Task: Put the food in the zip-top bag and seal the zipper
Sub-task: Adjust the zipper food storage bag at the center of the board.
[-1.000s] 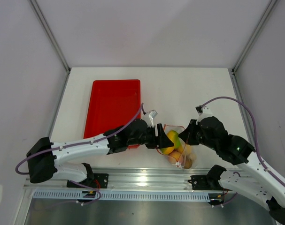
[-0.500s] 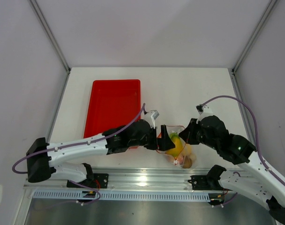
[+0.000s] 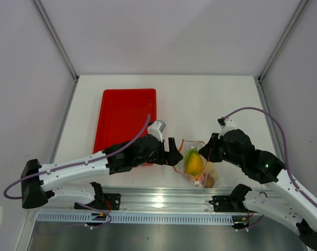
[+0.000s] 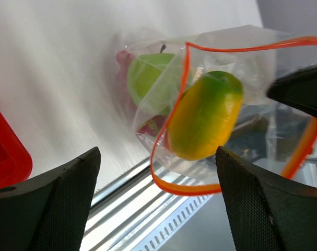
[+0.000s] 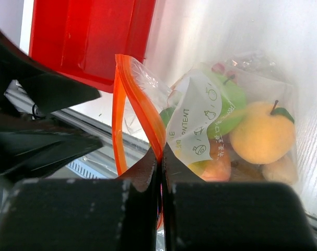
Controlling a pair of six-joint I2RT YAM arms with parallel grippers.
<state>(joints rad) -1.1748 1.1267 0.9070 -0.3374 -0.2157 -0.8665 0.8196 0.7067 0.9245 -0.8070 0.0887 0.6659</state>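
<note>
Bench (image 3: 226, 99): red tray (image 3: 124, 117) at rear-left, no fruit in it. Zip-top bag (image 3: 201, 173) sits near the front edge between the two arms, just right of the tray's near corner, mouth held up and open. Left end effector (image 4: 158, 209) is open and empty, fingers spread, close to the bag mouth but not touching. Right end effector (image 5: 161, 172) is closed, clamped on the zipper (image 5: 140, 99) at the bag's rim. Mango (image 4: 204, 116) sits in the mouth, inside the zipper loop. Green apple (image 4: 148, 78) and orange (image 5: 262, 132) lie deeper in the bag.
</note>
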